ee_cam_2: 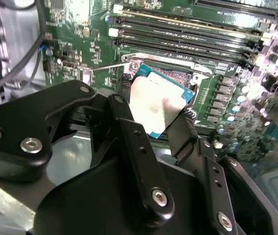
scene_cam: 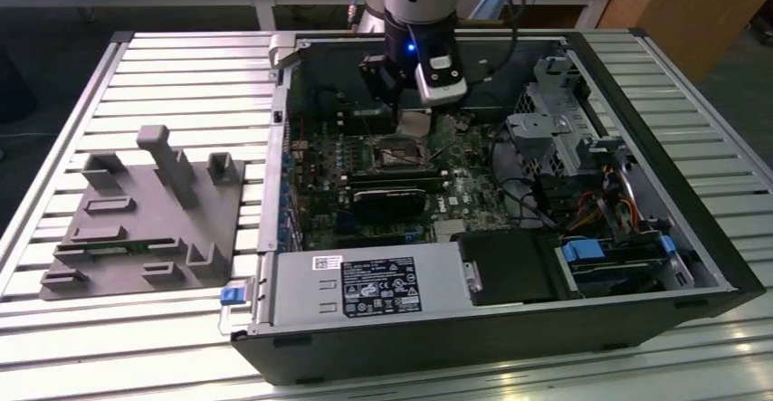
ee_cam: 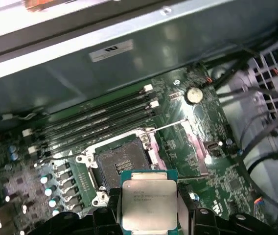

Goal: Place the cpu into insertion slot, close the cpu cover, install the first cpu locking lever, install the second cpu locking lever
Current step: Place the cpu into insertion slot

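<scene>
While my end effector (ee_cam: pixel 149 211) grips the cpu (ee_cam: pixel 148 198) by its edges close over the empty slot (ee_cam: pixel 121 165), I judge step one unfinished, with closing and both latchings left to do.

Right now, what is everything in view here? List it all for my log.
computer case: one, black, open on the slatted table
motherboard: one, green, inside the case
insertion slot: one, dark centre, empty, on the motherboard
memory slots: several, black, beside the insertion slot
fixture: one, grey, on the table at the exterior view's left
cpu: one, silver-grey top, held near the insertion slot
robot arm: one, silver, over the case
end effector: one, black, shut on the cpu
</scene>
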`<state>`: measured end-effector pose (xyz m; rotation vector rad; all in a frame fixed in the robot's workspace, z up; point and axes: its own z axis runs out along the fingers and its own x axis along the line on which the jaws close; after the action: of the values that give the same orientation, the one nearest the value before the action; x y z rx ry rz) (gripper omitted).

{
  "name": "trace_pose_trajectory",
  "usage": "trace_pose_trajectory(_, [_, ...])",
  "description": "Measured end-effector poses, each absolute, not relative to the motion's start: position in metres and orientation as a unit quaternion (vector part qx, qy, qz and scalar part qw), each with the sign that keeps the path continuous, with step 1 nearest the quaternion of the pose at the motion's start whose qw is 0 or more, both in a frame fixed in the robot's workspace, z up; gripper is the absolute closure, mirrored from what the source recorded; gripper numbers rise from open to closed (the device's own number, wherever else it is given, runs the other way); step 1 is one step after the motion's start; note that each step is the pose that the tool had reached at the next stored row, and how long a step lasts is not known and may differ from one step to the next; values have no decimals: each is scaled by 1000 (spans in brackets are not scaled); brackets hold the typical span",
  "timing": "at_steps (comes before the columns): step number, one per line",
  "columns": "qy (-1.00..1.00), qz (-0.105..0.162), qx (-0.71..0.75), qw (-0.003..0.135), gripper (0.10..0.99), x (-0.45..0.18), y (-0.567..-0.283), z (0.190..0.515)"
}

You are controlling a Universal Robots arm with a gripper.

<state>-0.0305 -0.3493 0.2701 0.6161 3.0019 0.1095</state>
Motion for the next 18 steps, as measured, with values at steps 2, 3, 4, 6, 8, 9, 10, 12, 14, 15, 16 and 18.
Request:
trace_pose_trajectory(2, [974,35,218,38,545,-31,-349,269])
trace_pose_trajectory(3, [973,35,227,39,545,-31,-349,269])
trace_pose_trajectory(4, [970,34,237,39,545,-31,-349,269])
trace_pose_trajectory(6, [966,34,254,39,545,-31,-349,268])
trace_pose_trajectory(8, [961,33,271,40,545,-31,-349,268])
trace_pose_trajectory(9, [959,33,280,40,545,-31,-349,267])
trace_pose_trajectory(10, [956,32,289,41,545,-31,-349,267])
trace_pose_trajectory(12, [950,31,306,41,545,-31,-349,266])
trace_pose_trajectory(14, [945,31,324,42,545,-31,-349,266])
trace_pose_trajectory(15, [942,30,332,42,545,-31,-349,265])
trace_pose_trajectory(16, [939,30,341,42,545,-31,-349,265])
trace_pose_trajectory(18, [932,29,358,43,545,-31,-349,264])
